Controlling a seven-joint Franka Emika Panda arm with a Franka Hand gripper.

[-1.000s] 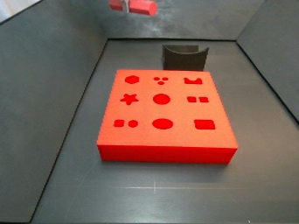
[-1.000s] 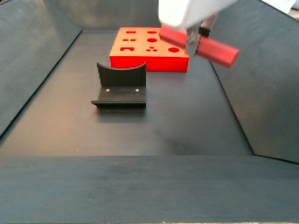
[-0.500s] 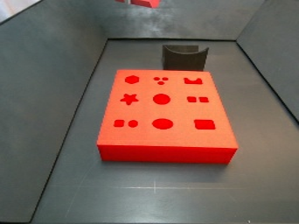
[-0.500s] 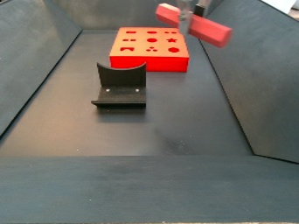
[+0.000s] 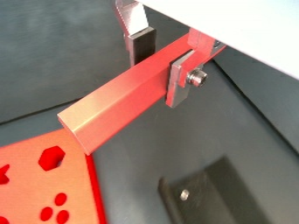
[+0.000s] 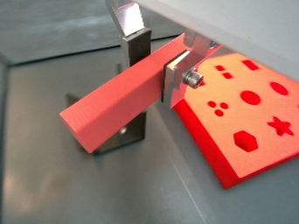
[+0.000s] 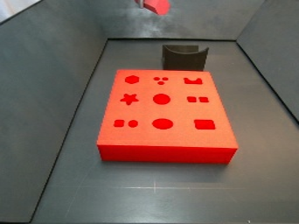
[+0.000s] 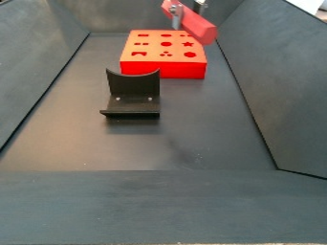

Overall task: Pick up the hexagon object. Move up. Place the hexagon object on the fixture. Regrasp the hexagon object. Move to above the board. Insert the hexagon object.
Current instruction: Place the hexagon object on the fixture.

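Hexagon object (image 5: pixel 128 96) clamped btwn 2 fingers (image 5: pixel 177 77) of hand (image 5: pixel 158 57), high above board (image 8: pixel 163 53).

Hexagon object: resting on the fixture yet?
No. In a side view the hexagon object is held high in the gripper, well clear of the fixture on the floor.

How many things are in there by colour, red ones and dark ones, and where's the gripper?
Red: 2, the board and the bar
Dark: 1, the fixture
Total: 3
The gripper holds the bar high above the floor.
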